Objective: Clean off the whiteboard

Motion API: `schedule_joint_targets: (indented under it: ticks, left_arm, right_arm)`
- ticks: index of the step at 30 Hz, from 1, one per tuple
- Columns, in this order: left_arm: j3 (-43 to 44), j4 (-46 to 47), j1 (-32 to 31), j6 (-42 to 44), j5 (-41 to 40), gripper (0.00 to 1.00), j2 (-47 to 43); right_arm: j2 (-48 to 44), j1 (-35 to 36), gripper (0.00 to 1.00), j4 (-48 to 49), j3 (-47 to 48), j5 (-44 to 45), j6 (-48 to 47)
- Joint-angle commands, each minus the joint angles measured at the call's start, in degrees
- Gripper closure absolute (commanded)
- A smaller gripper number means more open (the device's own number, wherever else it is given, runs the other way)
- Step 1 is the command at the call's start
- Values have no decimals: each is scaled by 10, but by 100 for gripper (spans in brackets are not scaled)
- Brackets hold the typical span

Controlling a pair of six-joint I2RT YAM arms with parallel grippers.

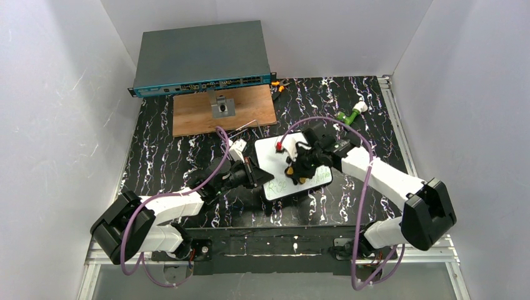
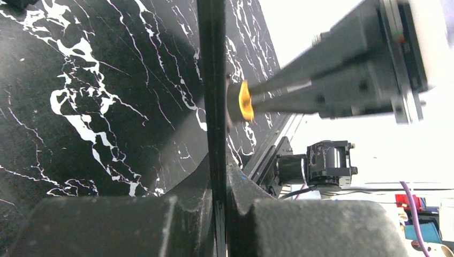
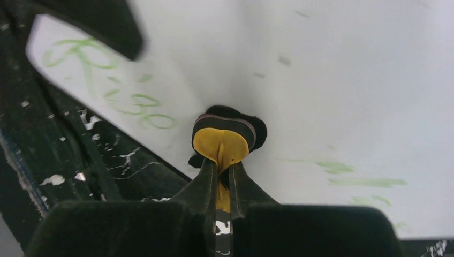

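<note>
The whiteboard [image 1: 275, 164] is held up above the black marbled table, white with green writing along its near edge. My left gripper [image 1: 252, 175] is shut on the board's left edge; in the left wrist view the board's thin black rim [image 2: 212, 96] runs edge-on between my closed fingers. My right gripper [image 1: 299, 167] is shut on a small yellow and black eraser [image 3: 224, 140], which presses on the board's white face [image 3: 332, 80]. Green letters [image 3: 128, 99] lie to the left of the eraser and fainter green marks [image 3: 364, 181] to the right. The eraser also shows in the left wrist view [image 2: 244, 100].
A brown wooden panel [image 1: 200, 115] with a small grey part [image 1: 223, 107] lies behind the board. A grey and blue network switch [image 1: 200, 57] stands at the back. A green and white thing [image 1: 351, 112] lies at the back right. White walls enclose the table.
</note>
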Motion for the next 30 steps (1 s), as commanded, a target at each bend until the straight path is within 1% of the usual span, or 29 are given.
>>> schedule_joint_targets:
  ticks: [1, 3, 6, 8, 9, 12, 14, 16, 17, 20, 22, 24, 28, 30]
  left_arm:
    - [1, 45, -6, 16, 24, 100, -32]
    - [1, 45, -6, 18, 25, 100, -31]
    - [1, 49, -6, 18, 27, 100, -27]
    - [1, 51, -6, 17, 28, 100, -25]
    - [1, 51, -6, 17, 28, 100, -24]
    - [1, 51, -5, 17, 27, 100, -25]
    - [2, 51, -6, 17, 28, 100, -23]
    - [4, 52, -6, 18, 29, 100, -21]
    - [5, 52, -6, 17, 30, 100, -19]
    - [5, 53, -6, 16, 30, 100, -18]
    - [4, 52, -6, 17, 31, 100, -20]
    - [5, 48, -6, 19, 30, 100, -24]
    - [3, 35, -6, 25, 27, 100, -37]
    - [0, 36, -6, 26, 25, 100, -37]
  right_arm:
    - [35, -85, 99, 40, 43, 68, 38]
    - [38, -105, 99, 47, 43, 72, 41]
    - [40, -113, 99, 51, 37, 71, 41]
    - [39, -113, 99, 40, 35, 48, 40]
    - [35, -112, 99, 31, 33, 23, 34]
    - [12, -85, 99, 11, 19, -49, 9]
    - [-2, -55, 99, -1, 12, -70, -9]
    - [-5, -41, 99, -6, 17, -77, -11]
    - [-3, -41, 99, -3, 25, -70, -1]
    - [14, -56, 99, 19, 54, -8, 32]
    - [36, -81, 99, 27, 76, 29, 52]
    - [54, -103, 99, 27, 90, 46, 62]
    - [51, -121, 99, 39, 68, 64, 56]
    - [40, -120, 99, 42, 44, 54, 45]
